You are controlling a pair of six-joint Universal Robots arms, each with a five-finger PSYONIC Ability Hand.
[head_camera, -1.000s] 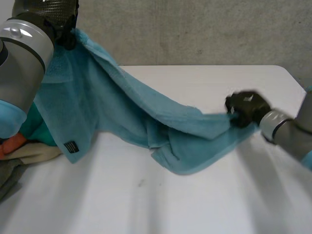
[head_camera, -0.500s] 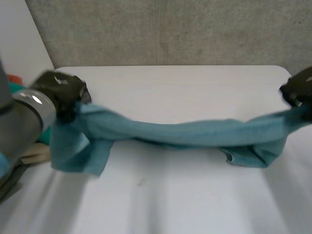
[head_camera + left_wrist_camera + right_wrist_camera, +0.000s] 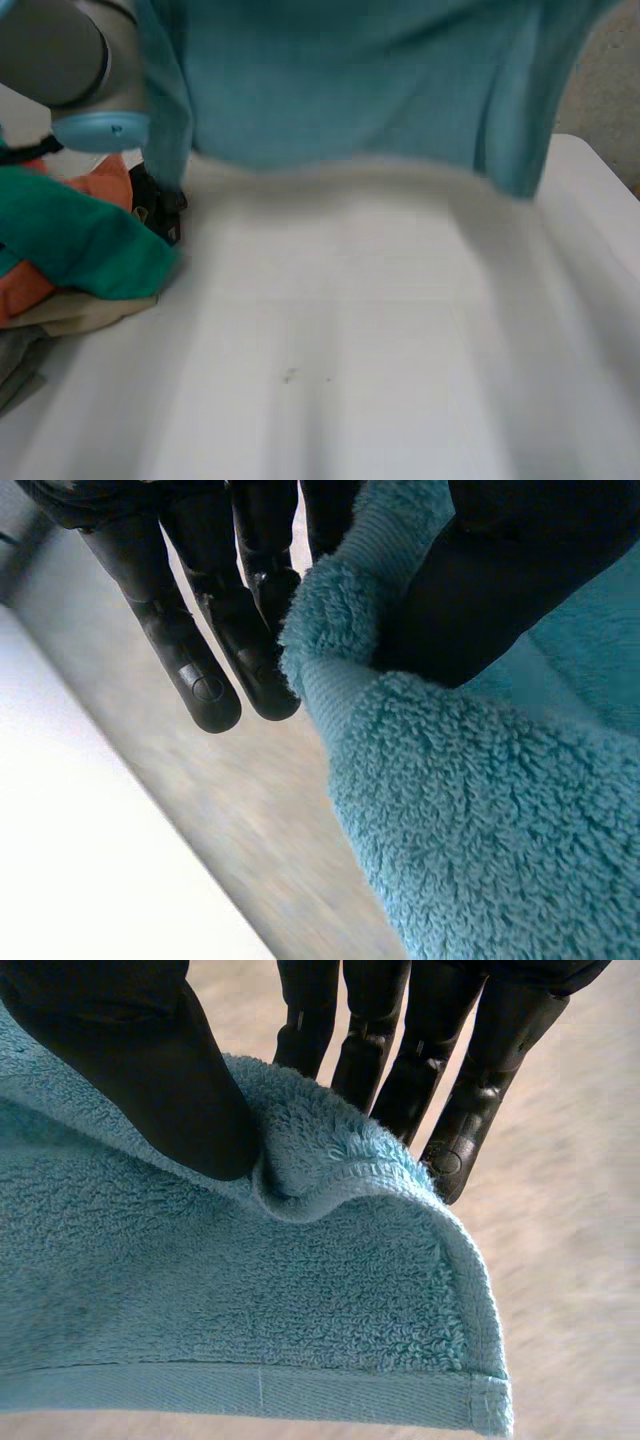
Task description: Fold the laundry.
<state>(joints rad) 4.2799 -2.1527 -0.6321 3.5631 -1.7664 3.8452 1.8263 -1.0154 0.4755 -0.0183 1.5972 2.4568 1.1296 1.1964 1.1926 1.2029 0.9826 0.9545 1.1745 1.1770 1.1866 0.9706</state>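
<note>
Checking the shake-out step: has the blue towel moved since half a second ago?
Yes. The blue towel has gone up: it sagged low across the white table then, and now hangs spread above it.

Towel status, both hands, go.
Left robot hand pinches towel edge; right robot hand pinches it near a corner. Towel hangs spread above table. Laundry pile by left arm, close to towel's hanging side.

The right hand [image 3: 140, 1060] pinches the blue towel [image 3: 250, 1300] near its hemmed corner — thumb pressed on the towel's near face, straight fingers [image 3: 475, 1090] behind it; beyond the towel lies a pale surface [image 3: 585, 1260] — possibly the table, too blurred to tell
</note>
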